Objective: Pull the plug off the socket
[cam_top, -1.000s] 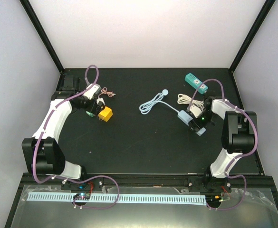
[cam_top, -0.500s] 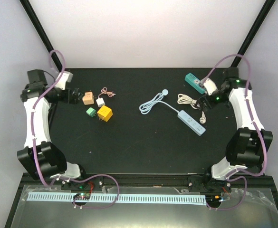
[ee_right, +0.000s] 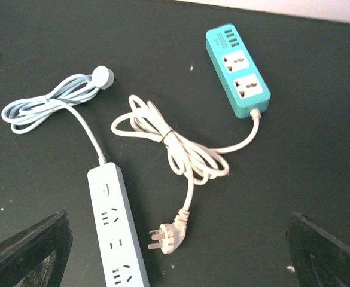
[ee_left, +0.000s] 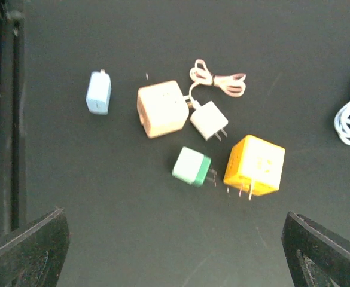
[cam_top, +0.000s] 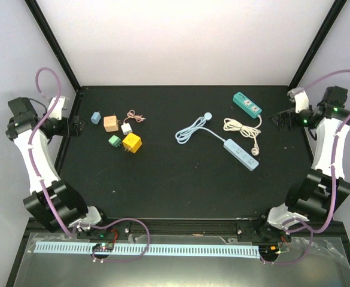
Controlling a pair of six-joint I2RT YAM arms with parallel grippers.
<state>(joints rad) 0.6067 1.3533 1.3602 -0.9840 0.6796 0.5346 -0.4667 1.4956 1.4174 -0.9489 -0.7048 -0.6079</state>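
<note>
From overhead, the left tool (cam_top: 76, 125) and right tool (cam_top: 280, 119) sat at opposite edges of the tabletop (cam_top: 180, 185), nothing in either. Left wrist view: fingers spread wide, well off the yellow adapter (ee_left: 253, 166). Right wrist view: spread wide too, and the white plug (ee_right: 166, 236) lay just beside the pale blue power strip (ee_right: 118, 239), out of every socket. Looked done to me; the smart move was keeping clear of the cord (ee_right: 175, 149).

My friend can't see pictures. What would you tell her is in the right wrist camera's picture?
A white plug lies loose on the black table, beside a pale blue power strip but not plugged in. Its bundled white cord runs to a teal power strip; two dark fingers frame the bottom corners, wide apart.
</note>
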